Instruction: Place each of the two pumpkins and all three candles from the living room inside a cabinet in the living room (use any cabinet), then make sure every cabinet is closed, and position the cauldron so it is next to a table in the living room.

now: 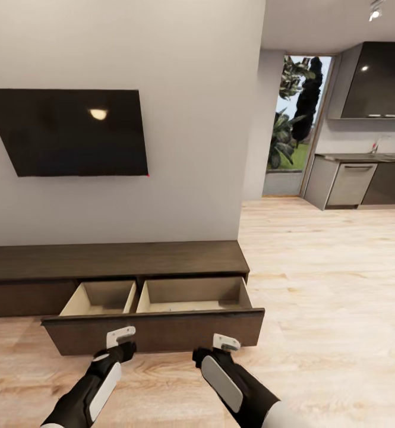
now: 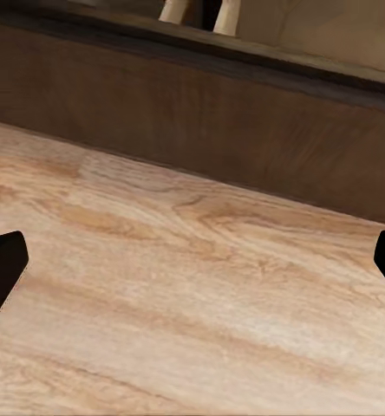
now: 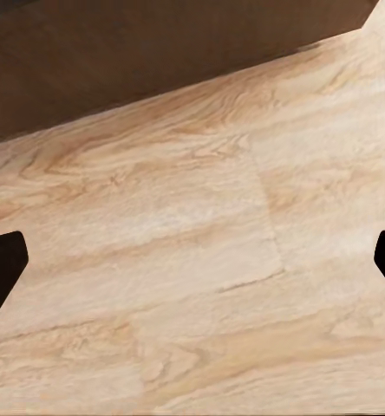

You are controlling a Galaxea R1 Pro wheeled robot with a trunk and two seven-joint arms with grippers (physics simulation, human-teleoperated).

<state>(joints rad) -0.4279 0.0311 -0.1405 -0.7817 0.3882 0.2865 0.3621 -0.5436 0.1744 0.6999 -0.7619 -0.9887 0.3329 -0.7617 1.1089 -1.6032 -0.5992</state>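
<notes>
A dark television [image 1: 66, 132] hangs on the grey wall [image 1: 191, 148]; pale wood floor [image 1: 328, 285] runs toward the kitchen cupboards [image 1: 357, 184].

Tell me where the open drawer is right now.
In the head view the open drawer juts from the right half of the low dark cabinet under the wall TV, directly ahead of both grippers, its pale compartments showing nothing inside.

Pale wood-plank floor [image 1: 316, 285], long low dark-brown cabinet [image 1: 114, 260] standing on it against the wall, its wide drawer [image 1: 155, 330] pulled out over the boards, beige inside
</notes>
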